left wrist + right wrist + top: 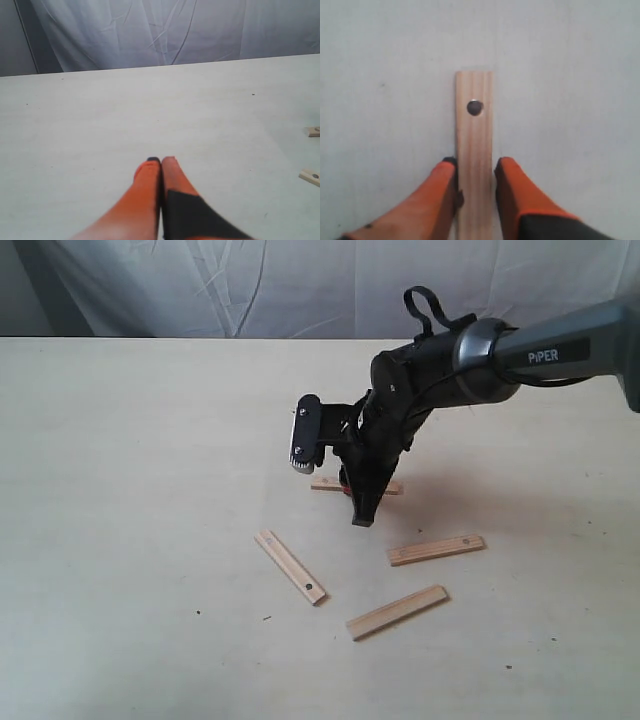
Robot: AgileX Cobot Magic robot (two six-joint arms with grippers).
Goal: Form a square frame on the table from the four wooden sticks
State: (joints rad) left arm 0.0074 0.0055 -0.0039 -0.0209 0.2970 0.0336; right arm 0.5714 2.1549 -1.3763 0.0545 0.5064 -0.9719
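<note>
The table (120, 490) is filling nearly the whole exterior view, pale and flat, with a white cloth (250, 285) hanging behind it at 12 o'clock. The right arm (540, 355), dark grey, is coming in from 2 o'clock and angling down toward the middle of the table. Its right gripper (362, 515) is pointing down with its tip at the tabletop. In the right wrist view the right gripper (475, 172) is straddling the far stick (474, 125), its 2 orange fingers (512, 185) sitting open along both long edges of the wood.

The left gripper (161, 162) is hovering over bare table, its 2 fingers pressed together with nothing between them. A stick end (313, 131) and a second stick end (310, 176) are lying well apart from it.

In the exterior view the far stick (325, 482) is lying flat, partly hidden behind the right gripper. Taking that gripper as the clock's centre, the left stick (290, 566) is lying at 7 o'clock, the right stick (436, 549) at 4 o'clock and the near stick (397, 612) at 5 o'clock. All 4 are lying apart, none touching.

1 dark hole (475, 107) is showing near the far stick's free end.
</note>
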